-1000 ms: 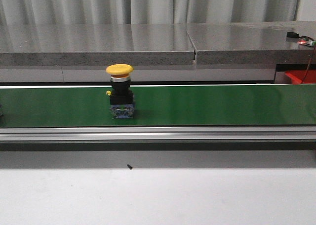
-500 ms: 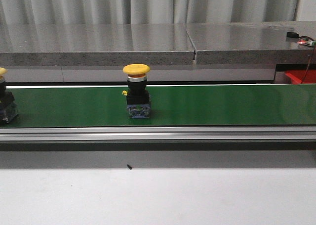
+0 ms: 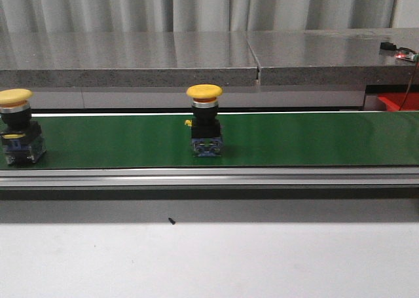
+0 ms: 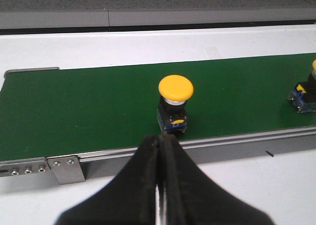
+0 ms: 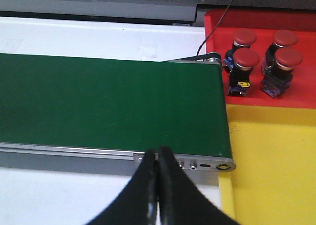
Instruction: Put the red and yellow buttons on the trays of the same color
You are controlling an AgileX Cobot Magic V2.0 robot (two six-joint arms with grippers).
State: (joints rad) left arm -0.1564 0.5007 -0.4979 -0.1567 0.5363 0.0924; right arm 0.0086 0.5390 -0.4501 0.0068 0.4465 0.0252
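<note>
Two yellow buttons ride upright on the green belt [image 3: 294, 137]. One yellow button [image 3: 204, 118] is left of the middle, and the other yellow button [image 3: 18, 124] is at the far left. In the left wrist view, my left gripper [image 4: 160, 138] is shut and empty just short of the belt's near rail, with a yellow button [image 4: 175, 104] right beyond its tips. My right gripper [image 5: 157, 153] is shut and empty at the belt's end. Beside it lie the red tray [image 5: 217, 27], holding several red buttons [image 5: 245, 57], and the bare yellow tray [image 5: 276, 160].
A grey stone ledge [image 3: 196, 55] runs behind the belt. An aluminium rail [image 3: 209, 175] edges the belt's near side, above the white tabletop [image 3: 209, 259]. A corner of the red tray [image 3: 396, 101] shows at the far right. A second yellow button [image 4: 308, 89] sits at the left wrist view's edge.
The yellow button has travelled to the right along the belt. A second yellow button has come fully into view at the left end. Neither gripper appears in the front view.
</note>
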